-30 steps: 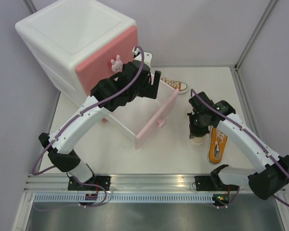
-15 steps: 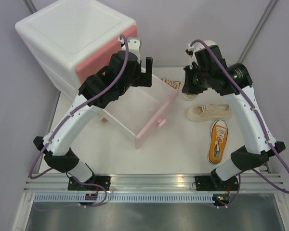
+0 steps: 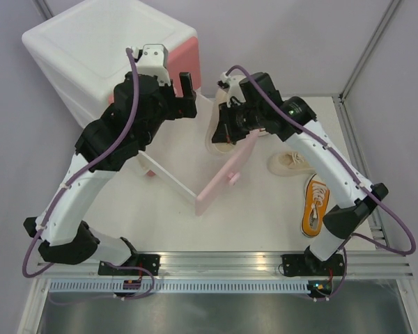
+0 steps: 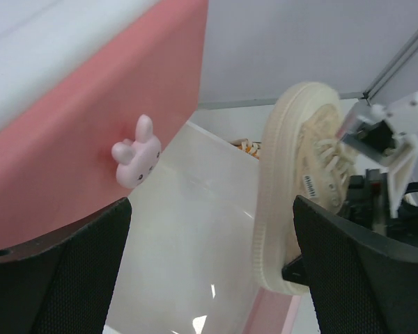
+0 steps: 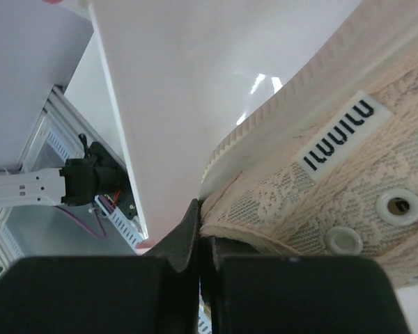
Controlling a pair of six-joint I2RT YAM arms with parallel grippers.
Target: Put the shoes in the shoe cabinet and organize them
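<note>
Right end effector (image 5: 199, 226) pinches cream shoe (image 5: 313, 202), clearest wrist-side.

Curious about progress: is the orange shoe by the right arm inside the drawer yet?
No, the orange shoe lies on the table, outside the open drawer.

The left arm (image 3: 80, 184) and right arm (image 3: 338, 170) have glossy white link shells, black joint housings and black bases (image 3: 129, 263). A purple cable (image 3: 131, 90) loops along each. On the left hand (image 4: 209, 271) the fingers (image 4: 56, 271) are black and finely textured.
</note>
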